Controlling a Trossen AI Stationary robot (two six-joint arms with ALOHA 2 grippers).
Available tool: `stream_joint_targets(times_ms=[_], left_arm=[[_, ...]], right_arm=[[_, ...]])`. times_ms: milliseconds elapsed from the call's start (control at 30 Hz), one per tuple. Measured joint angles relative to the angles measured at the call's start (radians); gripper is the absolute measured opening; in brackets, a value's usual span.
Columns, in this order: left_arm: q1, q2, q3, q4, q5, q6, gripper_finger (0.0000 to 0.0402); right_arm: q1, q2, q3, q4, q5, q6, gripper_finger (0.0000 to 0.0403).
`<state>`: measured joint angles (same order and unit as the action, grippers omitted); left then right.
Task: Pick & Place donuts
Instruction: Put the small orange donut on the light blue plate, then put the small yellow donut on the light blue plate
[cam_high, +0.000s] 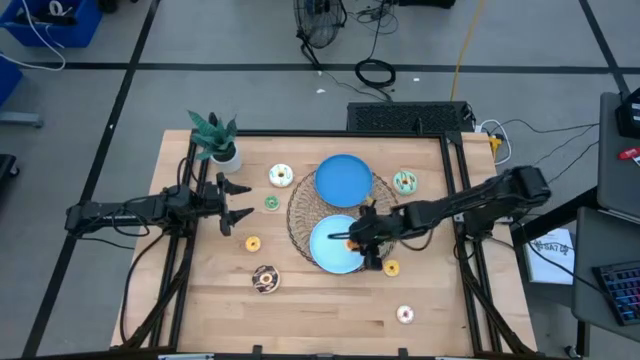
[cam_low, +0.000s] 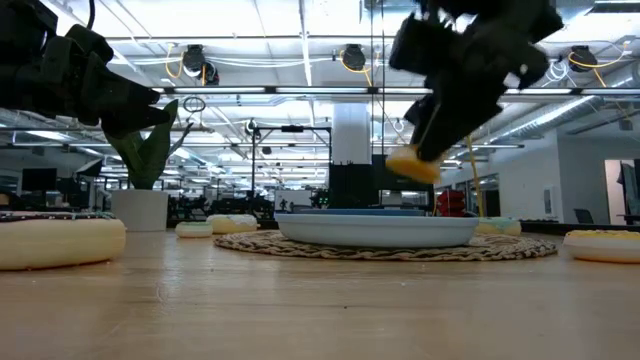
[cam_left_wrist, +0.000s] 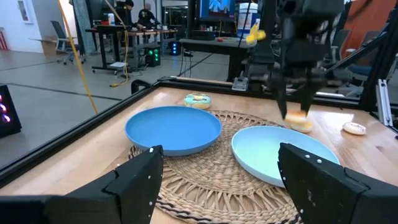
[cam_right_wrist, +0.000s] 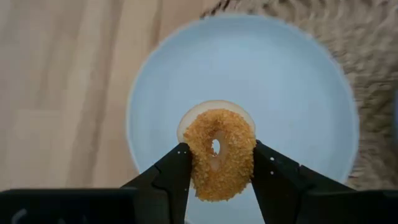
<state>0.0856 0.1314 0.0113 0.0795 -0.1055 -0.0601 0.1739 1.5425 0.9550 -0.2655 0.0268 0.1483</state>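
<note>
The fingers (cam_right_wrist: 163, 180) of the right gripper (cam_right_wrist: 216, 171) are seen clamped on either side of an orange donut (cam_right_wrist: 217, 154), which is held at a slight tilt and clear above the pale blue plate (cam_right_wrist: 155, 87). In the low view the donut (cam_low: 413, 164) hangs in the air over that plate (cam_low: 377, 229), not touching it. The pale blue plate (cam_high: 322, 240) lies on a woven mat (cam_high: 297, 213), with a darker blue plate (cam_high: 343, 179) on the side farther from the table's front edge.

The left gripper (cam_high: 243, 200) is held well apart from the pale blue plate, beyond the mat's edge, its fingers (cam_left_wrist: 134, 183) spread apart and empty.

Other donuts lie on the table (cam_high: 200, 300) around the pale blue plate: a chocolate one (cam_high: 265, 279), a white one (cam_high: 281, 176), a teal one (cam_high: 404, 181) and a pink one (cam_high: 404, 315).
</note>
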Motion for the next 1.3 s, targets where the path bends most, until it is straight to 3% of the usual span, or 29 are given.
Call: stream_joint_targets(times_ms=[233,533,733,1000,1300], left_arm=[[0.0,0.0,0.0,0.0,0.0,0.0,0.031],[0.0,0.0,0.0,0.0,0.0,0.0,0.031],[0.0,0.0,0.0,0.0,0.0,0.0,0.031],[0.0,0.0,0.0,-0.001,0.0,0.0,0.031],[0.0,0.0,0.0,0.0,0.0,0.0,0.031]], right_arm=[[-0.001,0.138,0.003,-0.004,0.001,-0.002,0.0141],[-0.002,0.16,0.003,-0.007,-0.001,-0.011,0.0143],[-0.002,0.16,0.003,-0.007,-0.002,-0.041,0.0184],[-0.002,0.068,0.002,-0.006,0.002,-0.056,0.0269],[0.063,-0.102,0.002,-0.269,-0.001,0.087,0.0273]])
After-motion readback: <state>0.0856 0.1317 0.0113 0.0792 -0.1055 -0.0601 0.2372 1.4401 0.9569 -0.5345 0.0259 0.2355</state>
